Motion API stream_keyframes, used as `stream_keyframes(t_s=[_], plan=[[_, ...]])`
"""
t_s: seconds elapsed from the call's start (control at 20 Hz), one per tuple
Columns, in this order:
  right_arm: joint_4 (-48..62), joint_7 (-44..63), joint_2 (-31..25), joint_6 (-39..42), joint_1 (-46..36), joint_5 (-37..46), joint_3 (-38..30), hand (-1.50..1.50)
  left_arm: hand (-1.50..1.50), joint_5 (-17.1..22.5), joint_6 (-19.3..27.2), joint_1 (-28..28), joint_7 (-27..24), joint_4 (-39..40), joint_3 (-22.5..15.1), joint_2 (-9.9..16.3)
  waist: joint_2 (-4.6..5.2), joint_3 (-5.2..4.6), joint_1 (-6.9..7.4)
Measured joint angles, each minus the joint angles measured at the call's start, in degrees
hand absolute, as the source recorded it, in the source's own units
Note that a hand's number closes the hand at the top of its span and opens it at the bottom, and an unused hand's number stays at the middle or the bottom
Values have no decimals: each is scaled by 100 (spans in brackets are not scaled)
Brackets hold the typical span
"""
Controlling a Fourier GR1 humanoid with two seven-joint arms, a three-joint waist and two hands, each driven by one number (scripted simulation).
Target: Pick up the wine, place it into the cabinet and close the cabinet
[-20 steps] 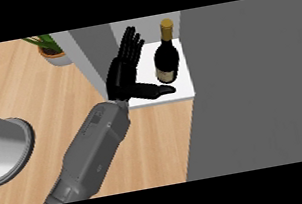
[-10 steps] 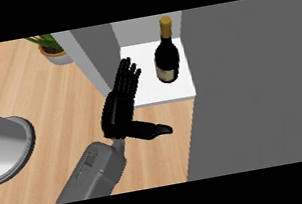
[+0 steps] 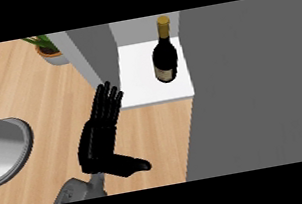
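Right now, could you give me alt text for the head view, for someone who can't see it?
A wine bottle stands on the white shelf of an open cabinet, with nothing touching it. One black hand, fingers straight, shows over the wooden floor in front. A potted plant stands at the back left.

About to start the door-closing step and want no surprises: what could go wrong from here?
1. The wine stands on the white shelf near its front edge; a fast door swing might clip or topple it.
2. The open left hand hangs just in front of the shelf, so it may lie in the door's path.
3. The right hand is out of view, so I cannot check it.
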Motion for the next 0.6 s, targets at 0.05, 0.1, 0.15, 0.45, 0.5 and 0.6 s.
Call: stream_keyframes(t_s=[0.05, 0.1, 0.15, 0.45, 0.5, 0.6], plan=[[1, -9, -25, 51, -5, -2, 34, -150, -150, -30, -9, 185, -58, -123, -44, 29, 0, 0, 0], [3, -17, -36, 99, -20, 0, 111, -150, -150, -5, -80, 254, -84, -163, 21, 114, 2, -1, -7], [9, -45, -42, 153, -16, -4, 148, -150, -150, 45, -182, 355, -100, -276, 95, 241, 3, -1, -4], [18, -105, -430, 844, -57, -48, 457, 150, -150, 170, -503, 679, -211, -564, 506, 757, 9, -1, 4], [17, -123, -498, 967, -81, -54, 527, 150, -150, 195, -559, 767, -218, -633, 572, 858, 8, -2, 13], [23, -171, -580, 1156, -108, -56, 689, 150, -150, 185, -639, 888, -300, -706, 678, 981, 8, -4, 6]])
